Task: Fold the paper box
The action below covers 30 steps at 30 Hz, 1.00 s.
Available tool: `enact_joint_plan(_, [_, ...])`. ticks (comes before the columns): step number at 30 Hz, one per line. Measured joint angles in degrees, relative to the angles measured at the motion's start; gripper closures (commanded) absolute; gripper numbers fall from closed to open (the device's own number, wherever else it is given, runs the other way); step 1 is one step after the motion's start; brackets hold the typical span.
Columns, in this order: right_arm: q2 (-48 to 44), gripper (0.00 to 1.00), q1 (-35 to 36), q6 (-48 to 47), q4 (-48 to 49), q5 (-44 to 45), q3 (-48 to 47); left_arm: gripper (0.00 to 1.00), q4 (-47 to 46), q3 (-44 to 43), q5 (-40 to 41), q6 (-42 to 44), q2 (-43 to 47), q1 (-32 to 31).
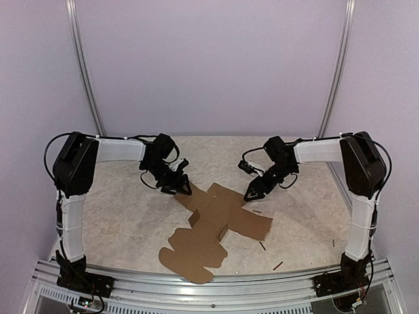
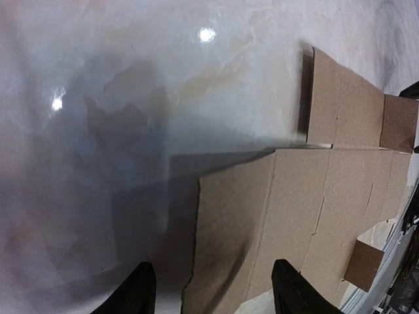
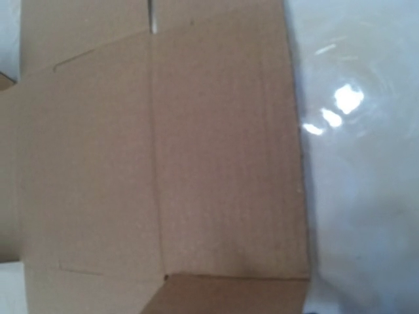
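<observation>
Seeing flat brown die-cut cardboard paper box (image 1: 209, 229) mid-tabletop (image 1: 118, 216), left tool (image 2: 213, 278) open over its far-left edge, right tool (image 1: 256, 191) part open at far-right edge; could skid the sheet sideways instead of creasing if pushed unpinned.

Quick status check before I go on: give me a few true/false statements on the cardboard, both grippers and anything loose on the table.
1. The paper box lies as an unfolded sheet on the table. True.
2. The left gripper is pinched shut. False: its fingers stand apart over the sheet's edge.
3. Both grippers sit at the sheet's near end. False: the left gripper and the right gripper are at its far end.
4. Small dark sticks lie on the table right of the sheet. True.
</observation>
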State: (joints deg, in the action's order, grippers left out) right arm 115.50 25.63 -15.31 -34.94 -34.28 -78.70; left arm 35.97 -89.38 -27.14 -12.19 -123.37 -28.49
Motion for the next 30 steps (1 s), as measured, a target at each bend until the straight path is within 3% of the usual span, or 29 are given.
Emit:
enact_joint_plan(5, [0.0,0.41,0.0,0.0,0.0,-0.7,0.0,0.80,2.7,2.3,0.1,1.0,2.5,-1.1])
enact_joint_plan(10, [0.0,0.40,-0.2,-1.4,-2.0,-0.2,-1.2,0.99,1.6,2.8,0.8,2.5,3.2,-2.3])
enact_joint_plan(18, [0.0,0.39,-0.7,-4.0,-4.8,-0.7,-7.4,1.00,-8.1,12.5,1.9,7.4,12.5,-7.5])
enact_joint_plan(24, [1.9,0.40,-0.7,-5.0,-8.7,-2.5,-12.5,1.00,-13.0,14.6,2.5,10.1,19.0,-9.4])
enact_joint_plan(30, [4.1,0.61,-0.7,-6.1,-13.4,-5.7,-13.7,1.00,-15.6,15.1,5.1,11.7,19.9,-9.7])
